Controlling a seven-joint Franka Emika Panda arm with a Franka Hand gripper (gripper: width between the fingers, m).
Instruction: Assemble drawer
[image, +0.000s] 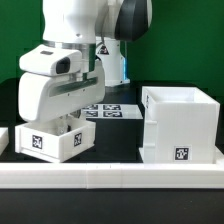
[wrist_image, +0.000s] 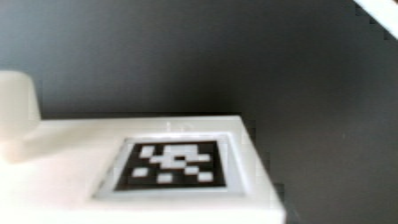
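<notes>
A small white drawer tray (image: 50, 140) with a black-and-white tag on its front stands on the dark table at the exterior view's left. The arm's white hand (image: 55, 90) hangs right over it, and the gripper's fingers are hidden between the hand and the tray. The large open-sided box housing (image: 180, 125) stands at the exterior view's right, apart from the tray, with a tag on its front. The wrist view shows a white tray face (wrist_image: 54, 175) with a tag (wrist_image: 175, 165) very close up. No fingers show there. A white rounded piece (wrist_image: 15, 110) shows at that view's edge.
The marker board (image: 110, 108) lies flat behind the arm. A long low white rail (image: 110, 178) runs along the front of the table. Another white part (image: 4, 138) shows at the exterior view's far left edge.
</notes>
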